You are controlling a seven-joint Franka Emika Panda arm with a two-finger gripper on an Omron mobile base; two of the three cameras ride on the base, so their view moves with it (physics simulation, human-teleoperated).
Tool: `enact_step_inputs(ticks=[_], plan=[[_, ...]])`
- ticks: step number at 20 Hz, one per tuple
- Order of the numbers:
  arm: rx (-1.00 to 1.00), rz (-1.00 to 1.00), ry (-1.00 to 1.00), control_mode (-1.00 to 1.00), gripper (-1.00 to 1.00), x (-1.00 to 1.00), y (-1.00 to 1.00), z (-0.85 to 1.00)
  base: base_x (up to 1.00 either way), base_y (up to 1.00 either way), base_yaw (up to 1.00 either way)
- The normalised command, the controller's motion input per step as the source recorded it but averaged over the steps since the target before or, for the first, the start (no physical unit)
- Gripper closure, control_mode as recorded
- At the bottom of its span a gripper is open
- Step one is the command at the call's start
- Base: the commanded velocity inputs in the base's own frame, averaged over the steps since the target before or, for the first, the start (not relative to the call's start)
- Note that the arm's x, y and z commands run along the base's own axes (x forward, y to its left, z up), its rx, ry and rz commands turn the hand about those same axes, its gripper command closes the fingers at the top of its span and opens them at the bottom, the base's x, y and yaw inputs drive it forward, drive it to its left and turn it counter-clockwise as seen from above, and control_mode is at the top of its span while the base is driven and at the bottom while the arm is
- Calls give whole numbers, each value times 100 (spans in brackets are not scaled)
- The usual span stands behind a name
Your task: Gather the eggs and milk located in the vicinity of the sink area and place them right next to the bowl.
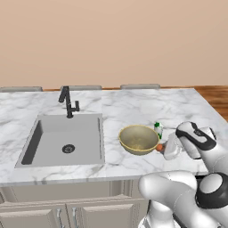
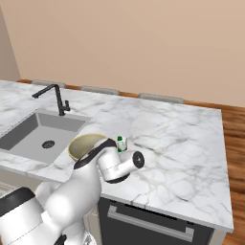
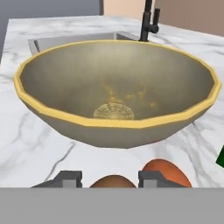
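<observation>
In the hand view the wide tan-yellow bowl (image 3: pixel 52 109) stands just ahead of my gripper (image 3: pixel 110 180). A brown egg (image 3: pixel 114 182) sits between the two dark fingertips, which are open around it low over the marble. The orange-red egg (image 3: pixel 169 169) lies right beside it, close to the bowl's base. A green edge of the milk (image 3: pixel 221 158) shows at the right. From the left base view the bowl (image 1: pixel 126 141), the milk (image 1: pixel 158 129) behind it and the orange-red egg (image 1: pixel 159 147) sit together, with my gripper (image 1: pixel 165 150) at the bowl's right side. In the right base view the milk (image 2: pixel 121 142) stands next to the bowl (image 2: pixel 79 143).
The grey sink (image 1: pixel 53 147) with its black faucet (image 1: pixel 67 101) lies left of the bowl, and appears as the sink (image 2: pixel 28 129) and faucet (image 2: pixel 55 98) in the right base view. Bare marble stretches to the right and behind. The counter's front edge runs close below my hand.
</observation>
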Motion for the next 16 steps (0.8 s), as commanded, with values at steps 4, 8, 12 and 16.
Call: enact_step_inputs(ticks=[4,8,12,16], plan=[[4,0,0,-100,100,5,10,-6,0,0,0],[5,0,0,-100,100,1,4,-9,0,0,0],[6,0,0,-100,100,0,3,-11,0,0,0],[5,0,0,-100,100,3,7,-9,0,0,0]])
